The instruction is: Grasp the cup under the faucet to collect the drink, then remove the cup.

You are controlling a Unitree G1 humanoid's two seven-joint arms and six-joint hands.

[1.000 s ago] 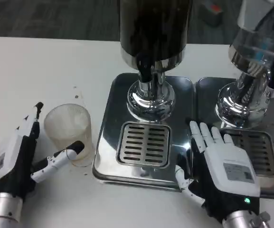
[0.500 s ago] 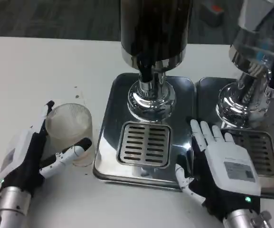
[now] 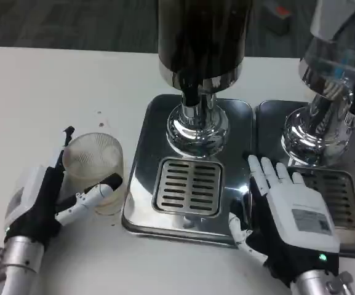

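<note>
We see a white table [image 3: 48, 80] carrying two drink dispensers. The dark dispenser [image 3: 202, 37] stands on a steel tray [image 3: 141, 166] with a slotted drip grate [image 3: 187, 186] below its faucet [image 3: 191, 97]. Just beside it, the clear dispenser [image 3: 337, 61] stands on its own steel tray [image 3: 269, 123]. Our right hand [image 3: 291, 215] lies flat where the two trays meet, fingers stretched out and apart, gripping nothing. Our left hand [image 3: 48, 193] is around the cup [image 3: 94, 172], thumb in front and fingers along its left side; we cannot tell how firmly it grips, if at all. The cup stands on the table, left of the tray, away from the faucet.
</note>
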